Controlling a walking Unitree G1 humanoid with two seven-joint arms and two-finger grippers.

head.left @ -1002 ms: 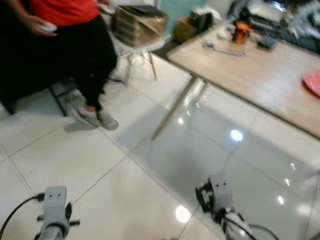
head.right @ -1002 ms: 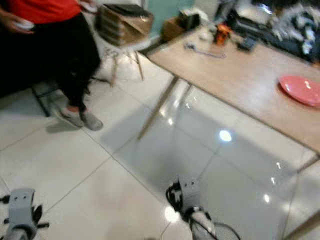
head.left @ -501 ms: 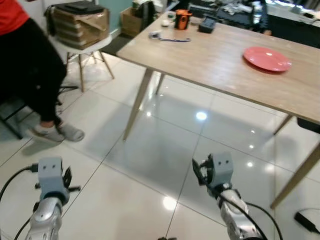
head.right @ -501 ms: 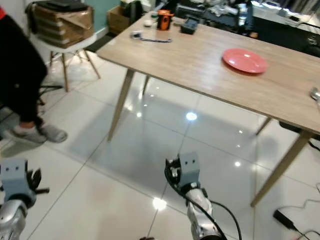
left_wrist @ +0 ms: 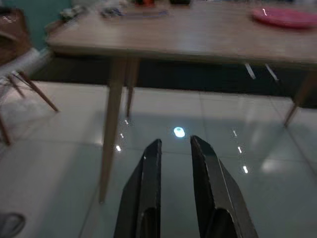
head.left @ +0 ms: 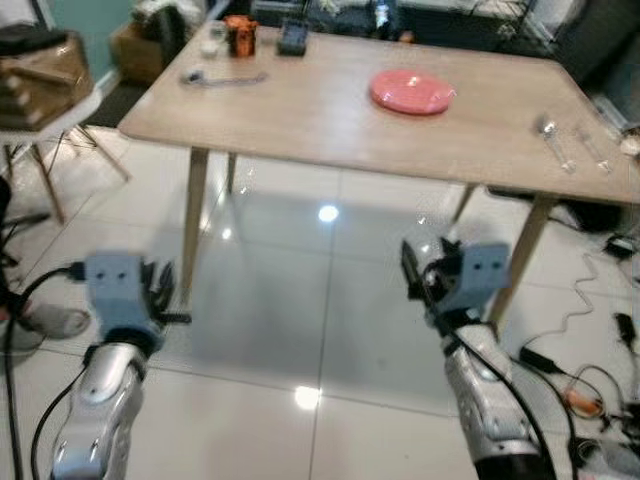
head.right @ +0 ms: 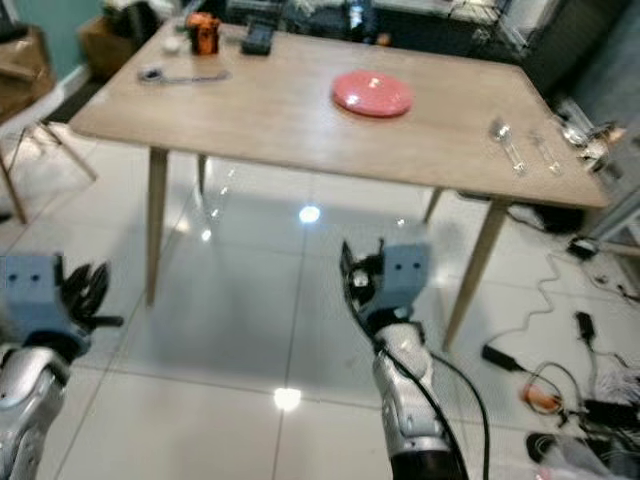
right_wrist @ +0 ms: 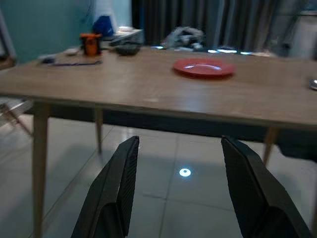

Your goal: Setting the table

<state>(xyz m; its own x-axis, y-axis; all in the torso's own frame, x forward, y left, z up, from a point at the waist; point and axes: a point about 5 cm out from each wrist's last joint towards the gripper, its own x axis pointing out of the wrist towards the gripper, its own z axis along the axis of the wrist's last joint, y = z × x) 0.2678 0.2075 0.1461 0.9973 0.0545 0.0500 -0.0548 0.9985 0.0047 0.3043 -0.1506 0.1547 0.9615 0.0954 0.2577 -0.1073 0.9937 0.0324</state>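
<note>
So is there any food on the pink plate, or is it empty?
Empty. The pink plate lies flat on the wooden table, and its whole top shows bare and shiny, with nothing on it.

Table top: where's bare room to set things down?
On the table, the wide bare stretch is between the pink plate and the cable end, along the near edge. Far-left corner is crowded around the orange item; cutlery occupies the right end.
</note>
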